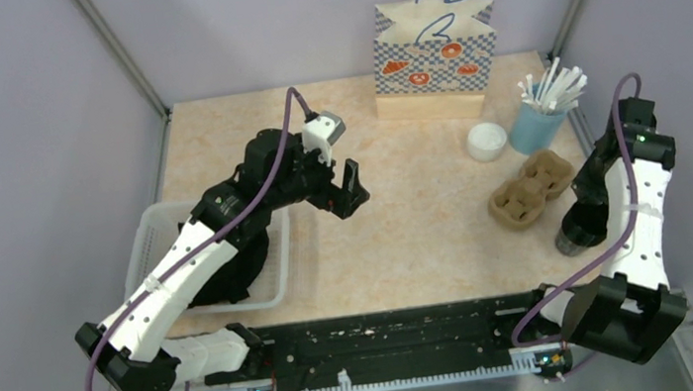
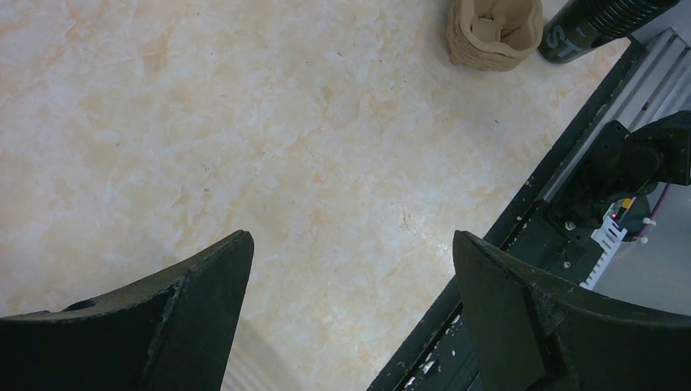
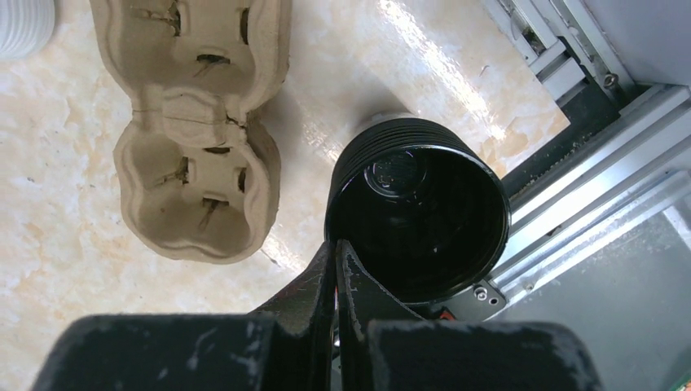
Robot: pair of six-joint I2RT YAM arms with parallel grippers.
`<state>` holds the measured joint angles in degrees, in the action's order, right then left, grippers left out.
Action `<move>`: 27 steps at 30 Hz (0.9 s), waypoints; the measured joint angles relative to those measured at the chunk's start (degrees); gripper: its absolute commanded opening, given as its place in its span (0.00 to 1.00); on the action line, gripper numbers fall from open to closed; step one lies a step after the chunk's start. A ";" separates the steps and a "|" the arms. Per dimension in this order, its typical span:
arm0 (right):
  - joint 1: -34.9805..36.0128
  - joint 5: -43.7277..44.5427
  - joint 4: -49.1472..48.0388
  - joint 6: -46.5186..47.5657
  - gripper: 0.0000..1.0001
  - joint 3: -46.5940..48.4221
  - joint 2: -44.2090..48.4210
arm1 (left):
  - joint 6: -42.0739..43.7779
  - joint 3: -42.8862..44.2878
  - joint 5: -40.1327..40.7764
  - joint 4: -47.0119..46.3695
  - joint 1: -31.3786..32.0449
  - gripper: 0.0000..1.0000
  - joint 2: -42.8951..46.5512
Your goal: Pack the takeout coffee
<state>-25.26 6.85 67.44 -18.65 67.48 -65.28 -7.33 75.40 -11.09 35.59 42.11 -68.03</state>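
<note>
Takeout coffee: 0 lidded cups found in any of the 3 views, so its location cannot be given. The part of the white basket under the left arm is hidden, and the inside of the paper bag is not visible either.

Handling (judgement): a filled, lidded paper cup should be light to moderate in weight. Its wall will likely give under squeeze and its press-on lid may pop. Best hold is around the side wall below the lid, closing gently and keeping it upright.

Jaws: the left jaws are spread wide, grasping nothing, above bare worktop. The right jaws are clenched together, tips at the near rim of the top black lidless cup. Whether its thin wall is pinched between them cannot be told.

Count:
- 1 stack of black lidless cups with a ribbed side, at the worktop's near right edge, just beside the pulp carriers
- 1 stack of carriers with 2 wells, both unfilled
- 1 stack of white lids
- 1 blue cup of white sticks
- 1 bag
- 1 basket
- 2 arms
</note>
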 measured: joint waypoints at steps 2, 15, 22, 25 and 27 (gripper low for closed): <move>0.00 0.20 0.04 0.04 0.00 0.50 0.02 | 0.00 0.00 0.00 0.00 0.00 0.98 0.00; 0.00 -3.10 -1.36 0.87 0.26 -2.73 -0.09 | 0.02 0.00 0.00 0.00 0.00 0.98 0.00; 0.00 -3.80 -1.64 1.01 0.15 -3.74 -1.01 | 0.09 0.00 0.02 0.00 0.00 0.98 0.00; 0.00 -3.67 -1.66 1.01 0.14 -3.74 -1.01 | 0.22 0.00 0.02 0.00 0.00 0.98 0.00; 0.00 -3.65 -1.68 1.01 0.13 -3.74 -1.01 | 0.24 0.00 0.02 0.00 0.00 0.98 0.00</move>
<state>-25.26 3.20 65.76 -17.65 63.75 -66.28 -7.09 75.40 -11.07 35.59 42.11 -68.03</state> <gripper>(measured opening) 0.146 0.985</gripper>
